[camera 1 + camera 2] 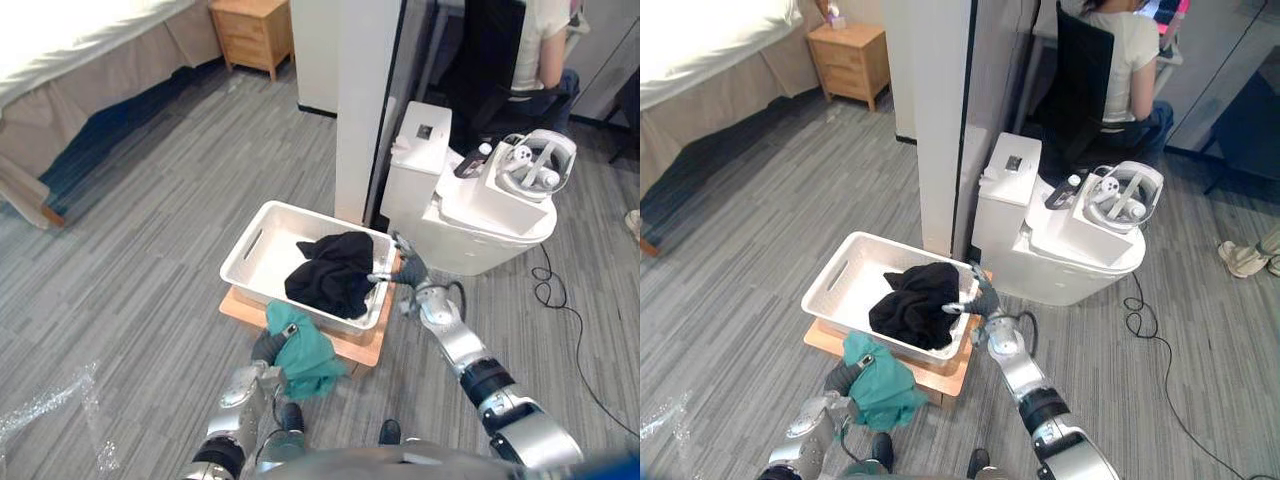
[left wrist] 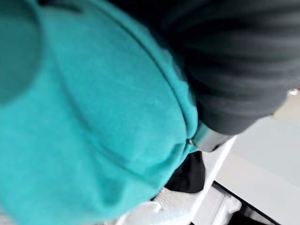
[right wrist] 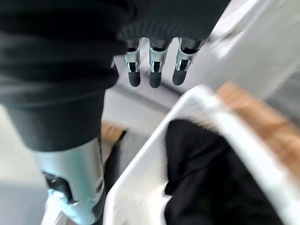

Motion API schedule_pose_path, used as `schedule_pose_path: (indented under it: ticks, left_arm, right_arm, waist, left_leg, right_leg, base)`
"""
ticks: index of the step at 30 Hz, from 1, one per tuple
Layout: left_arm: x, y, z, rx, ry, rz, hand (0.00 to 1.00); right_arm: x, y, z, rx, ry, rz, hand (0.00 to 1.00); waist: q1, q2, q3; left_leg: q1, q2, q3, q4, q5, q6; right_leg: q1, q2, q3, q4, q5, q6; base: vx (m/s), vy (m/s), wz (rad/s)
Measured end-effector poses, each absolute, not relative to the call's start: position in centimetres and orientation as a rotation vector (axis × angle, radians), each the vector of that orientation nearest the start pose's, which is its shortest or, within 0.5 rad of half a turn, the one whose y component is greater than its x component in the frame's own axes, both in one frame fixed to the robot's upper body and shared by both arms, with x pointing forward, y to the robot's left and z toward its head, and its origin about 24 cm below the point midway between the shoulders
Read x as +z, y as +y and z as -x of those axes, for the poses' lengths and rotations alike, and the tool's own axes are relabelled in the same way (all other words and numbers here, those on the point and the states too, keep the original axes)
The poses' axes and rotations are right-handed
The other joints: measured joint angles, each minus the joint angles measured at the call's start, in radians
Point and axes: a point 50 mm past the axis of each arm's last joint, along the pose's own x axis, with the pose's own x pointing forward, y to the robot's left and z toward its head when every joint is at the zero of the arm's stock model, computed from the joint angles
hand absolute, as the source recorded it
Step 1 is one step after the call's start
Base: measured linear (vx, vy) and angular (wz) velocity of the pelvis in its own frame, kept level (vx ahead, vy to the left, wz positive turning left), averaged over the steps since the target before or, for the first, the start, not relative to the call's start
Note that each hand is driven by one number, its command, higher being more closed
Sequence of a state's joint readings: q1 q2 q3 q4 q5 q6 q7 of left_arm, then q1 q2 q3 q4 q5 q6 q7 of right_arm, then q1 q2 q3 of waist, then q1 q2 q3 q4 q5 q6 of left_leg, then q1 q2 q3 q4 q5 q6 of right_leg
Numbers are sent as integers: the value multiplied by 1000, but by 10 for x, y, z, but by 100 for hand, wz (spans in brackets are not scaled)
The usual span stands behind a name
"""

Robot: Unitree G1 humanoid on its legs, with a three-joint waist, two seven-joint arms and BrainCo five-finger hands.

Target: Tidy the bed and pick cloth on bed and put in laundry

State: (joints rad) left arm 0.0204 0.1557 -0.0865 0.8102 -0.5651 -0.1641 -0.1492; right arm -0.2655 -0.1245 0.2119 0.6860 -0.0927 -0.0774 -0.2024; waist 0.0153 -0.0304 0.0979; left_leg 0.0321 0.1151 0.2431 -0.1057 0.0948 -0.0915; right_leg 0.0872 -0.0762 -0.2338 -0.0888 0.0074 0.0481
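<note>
A white laundry basket (image 1: 247, 248) stands on a low wooden table. A black cloth (image 1: 334, 271) lies heaped in its right half. A teal cloth (image 1: 306, 358) hangs bunched over my left hand (image 1: 267, 346) at the basket's near edge, and it covers the fingers. In the left wrist view the teal cloth (image 2: 93, 117) lies across the hand, with the basket's rim (image 2: 216, 164) past it. My right hand (image 1: 408, 270) is at the basket's right rim beside the black cloth, open, its fingers (image 3: 154, 70) straight and holding nothing.
The bed (image 1: 60, 40) is far off at the upper left, with a wooden nightstand (image 1: 250, 35) beside it. A white pillar (image 1: 365, 100) and a white toilet (image 1: 480, 215) stand just behind the basket. A person (image 1: 540, 50) sits beyond. Clear plastic wrap (image 1: 50, 410) lies at lower left.
</note>
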Motion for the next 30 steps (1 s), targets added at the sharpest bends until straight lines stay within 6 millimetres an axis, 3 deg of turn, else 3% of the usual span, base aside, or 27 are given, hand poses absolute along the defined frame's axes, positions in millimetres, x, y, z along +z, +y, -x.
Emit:
schedule_pose_path:
  ticks: [5, 9, 10, 15, 19, 24, 26, 30]
  left_arm:
    - [-118, 217, -160, 356, 592, 491, 100]
    - [-111, 236, -160, 501, 507, 474, 100]
    - [-101, 249, -164, 571, 441, 461, 100]
    - [-50, 304, -183, 715, 210, 295, 100]
    - [-1, 326, -213, 718, 27, 123, 100]
    - [60, 331, -253, 617, -205, 74, 100]
    - [78, 322, -269, 538, -281, 76, 100]
    - [88, 310, -281, 441, -312, 75, 100]
  right_arm:
    - [-98, -211, -207, -248, 605, 288, 0]
    - [-121, -236, -159, -341, 749, 273, 0]
    - [-129, -244, -136, -368, 813, 273, 0]
    - [-138, -252, -102, -363, 896, 202, 0]
    - [-144, -250, -82, -323, 951, 163, 0]
    - [-151, -235, -66, -291, 994, 106, 0]
    - [-153, -229, -57, -291, 1013, 89, 0]
    - [-154, -221, -56, -310, 998, 47, 0]
  waist:
    - [-24, 16, -6]
    - [-33, 23, -10]
    - [-33, 24, -11]
    - [-50, 25, -19]
    - [-51, 32, -48]
    - [-57, 31, -50]
    - [-69, 32, -62]
    - [-84, 30, -68]
  left_leg:
    - [24, -2, 3, 0, -10, -2]
    - [27, -2, 0, 0, -11, -2]
    - [29, -3, -4, 0, -11, -2]
    - [56, -5, -10, -1, -14, -1]
    - [57, -10, 3, -1, -37, 9]
    - [86, -8, 69, -1, -55, 13]
    - [94, -10, 85, -1, -65, 10]
    - [118, -14, 125, 0, -73, 8]
  right_leg:
    - [23, -2, 0, -2, -6, 3]
    - [27, -3, -4, -1, -9, 3]
    - [31, -3, -9, 0, -11, 4]
    - [62, -6, -20, 2, -22, 10]
    - [65, -14, -14, 6, -29, 15]
    - [62, -21, 26, 24, -39, 20]
    - [61, -30, 37, 31, -42, 22]
    - [59, -30, 77, 34, -43, 24]
  base:
    - [11, 0, -3]
    - [0, -2, 1]
    - [1, -11, 7]
    - [-2, -6, 6]
    - [-4, 5, -1]
    - [21, 29, -21]
    - [92, 47, -21]
    - [93, 38, -32]
